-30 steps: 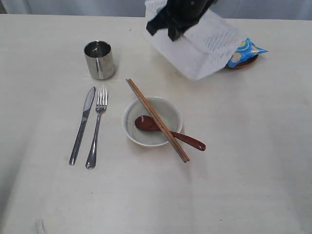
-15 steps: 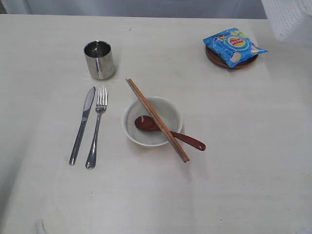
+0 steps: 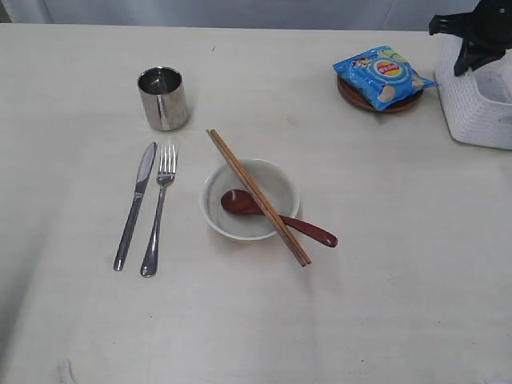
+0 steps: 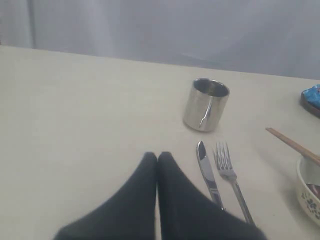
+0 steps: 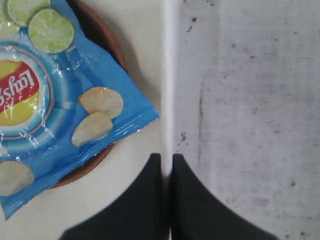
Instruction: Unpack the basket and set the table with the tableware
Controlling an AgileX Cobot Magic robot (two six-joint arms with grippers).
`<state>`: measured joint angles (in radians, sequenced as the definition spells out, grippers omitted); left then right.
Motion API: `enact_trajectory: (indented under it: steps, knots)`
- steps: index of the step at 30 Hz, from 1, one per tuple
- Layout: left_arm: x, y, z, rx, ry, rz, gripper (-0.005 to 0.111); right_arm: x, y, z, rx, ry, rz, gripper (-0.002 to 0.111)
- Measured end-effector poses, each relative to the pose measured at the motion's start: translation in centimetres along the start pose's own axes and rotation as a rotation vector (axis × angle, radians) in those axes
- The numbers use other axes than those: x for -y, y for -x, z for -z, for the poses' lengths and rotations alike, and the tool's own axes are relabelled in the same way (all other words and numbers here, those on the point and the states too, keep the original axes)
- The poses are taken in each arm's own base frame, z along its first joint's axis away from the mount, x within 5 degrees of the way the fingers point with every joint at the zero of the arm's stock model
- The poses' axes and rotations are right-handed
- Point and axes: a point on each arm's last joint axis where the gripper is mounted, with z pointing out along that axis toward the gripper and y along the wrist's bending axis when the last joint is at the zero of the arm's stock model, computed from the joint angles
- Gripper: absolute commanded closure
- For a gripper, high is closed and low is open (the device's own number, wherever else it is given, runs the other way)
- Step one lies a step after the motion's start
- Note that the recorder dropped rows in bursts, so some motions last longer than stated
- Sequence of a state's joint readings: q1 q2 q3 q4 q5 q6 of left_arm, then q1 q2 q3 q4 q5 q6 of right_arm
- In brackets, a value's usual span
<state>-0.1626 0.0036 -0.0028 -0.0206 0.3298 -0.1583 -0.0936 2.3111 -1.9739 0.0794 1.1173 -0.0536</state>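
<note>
The white basket (image 3: 480,112) stands upright at the table's (image 3: 384,304) far right edge. My right gripper (image 3: 466,64) is shut on its left wall (image 5: 169,75), the white rim pinched between the fingers. On the table lie the knife (image 3: 136,204) and fork (image 3: 158,212) side by side, with the steel cup (image 3: 163,98) behind them. The chopsticks (image 3: 258,196) rest across the pale bowl (image 3: 250,200), and the wooden spoon (image 3: 280,218) sits in it. My left gripper (image 4: 157,156) hovers shut and empty beside the knife (image 4: 207,172), out of the exterior view.
A blue chips bag (image 3: 382,74) lies on the brown plate (image 3: 379,98) just left of the basket. In the right wrist view the bag (image 5: 60,100) and plate rim (image 5: 107,40) lie close to the basket wall.
The basket, held tilted in the air over the back middle, swung right and came down upright at the right edge, uncovering the chips bag on the plate. The tableware stayed put.
</note>
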Motion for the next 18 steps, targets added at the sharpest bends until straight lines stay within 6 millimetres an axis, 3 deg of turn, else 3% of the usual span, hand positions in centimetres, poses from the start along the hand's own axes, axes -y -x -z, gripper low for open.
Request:
enact_trajectory:
  steps: [7,18]
  knots:
    - [0.0,0.0,0.0,0.0,0.0,0.0,0.107,-2.0,0.2,-1.0,0.007,0.071,0.06,0.109]
    - [0.0,0.0,0.0,0.0,0.0,0.0,0.107,-10.0,-0.4,-1.7,0.011,0.167,0.226,0.109]
